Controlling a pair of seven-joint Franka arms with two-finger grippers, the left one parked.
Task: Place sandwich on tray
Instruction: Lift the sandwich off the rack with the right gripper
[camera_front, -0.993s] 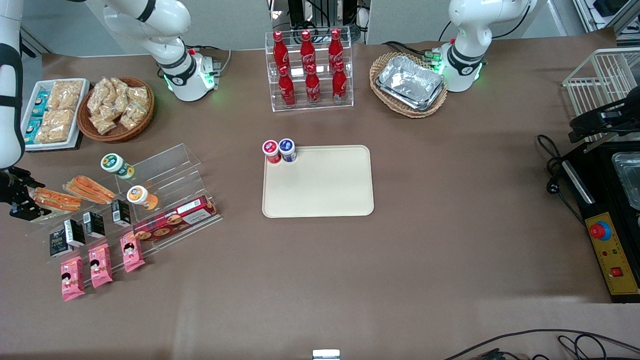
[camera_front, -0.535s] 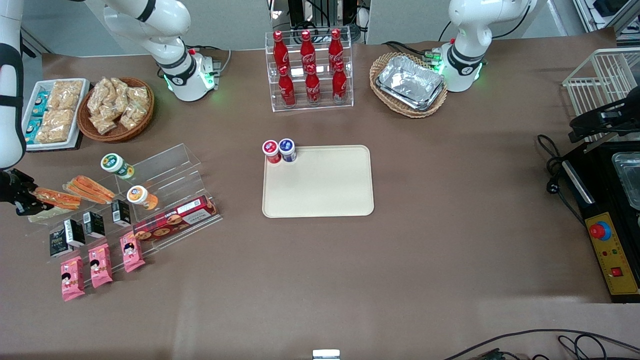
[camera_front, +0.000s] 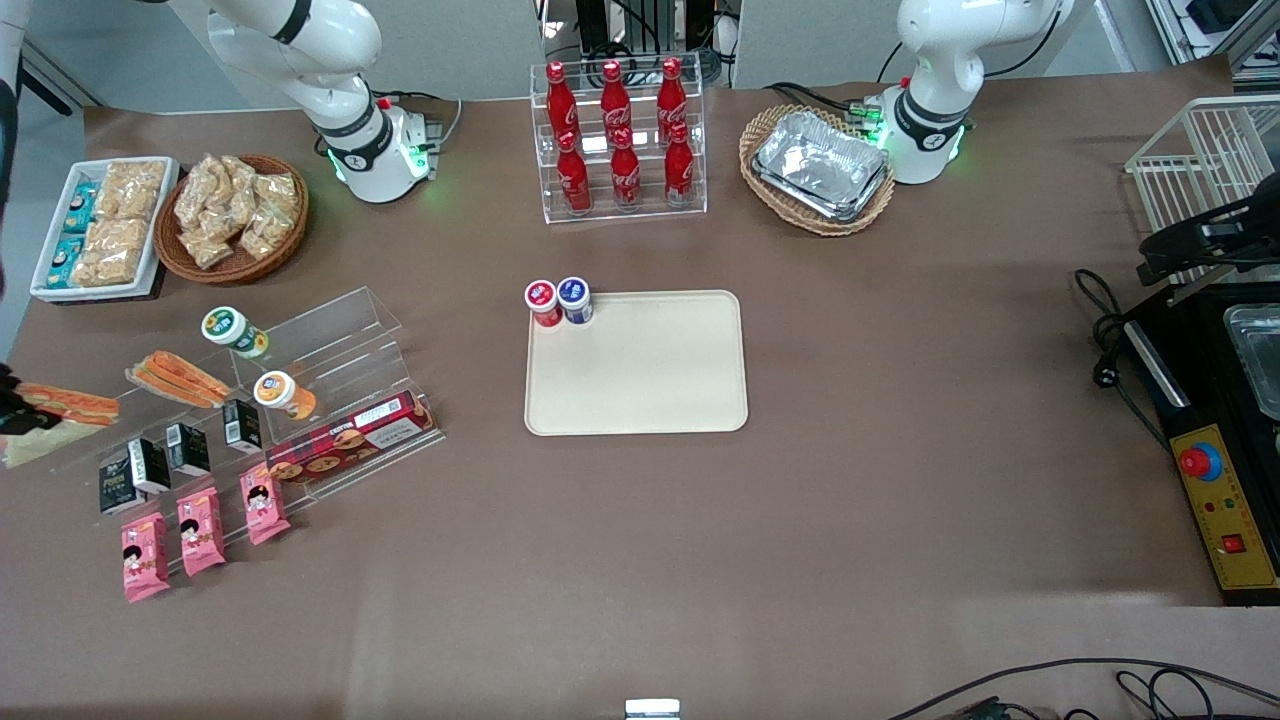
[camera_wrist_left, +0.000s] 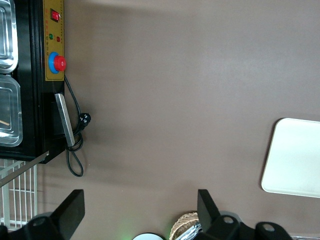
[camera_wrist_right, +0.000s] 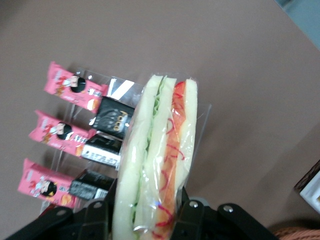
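My right gripper (camera_wrist_right: 148, 212) is shut on the clear-wrapped sandwich (camera_wrist_right: 156, 155), its pale bread slices and green and orange-red filling standing between the two fingers. In the front view the gripper (camera_front: 8, 405) is at the frame's edge at the working arm's end of the table, holding the sandwich (camera_front: 60, 410) lifted off the clear display stand (camera_front: 330, 360). The cream-beige tray (camera_front: 650, 375) lies flat at mid-table, well away from the gripper; it also shows in the left wrist view (camera_wrist_left: 295, 160).
A slimmer orange-striped sandwich (camera_front: 180, 378) stays on the stand with round cups (camera_front: 232, 330), black cartons (camera_front: 185, 448), a biscuit box (camera_front: 345, 440) and pink packets (camera_front: 200, 530). Red and blue cups (camera_front: 558, 300) stand at the tray's corner. Snack basket (camera_front: 232, 215), cola rack (camera_front: 618, 140).
The gripper has pulled the sandwich off the stand and carried it away from the tray toward the working arm's end, now mostly out of the front view.
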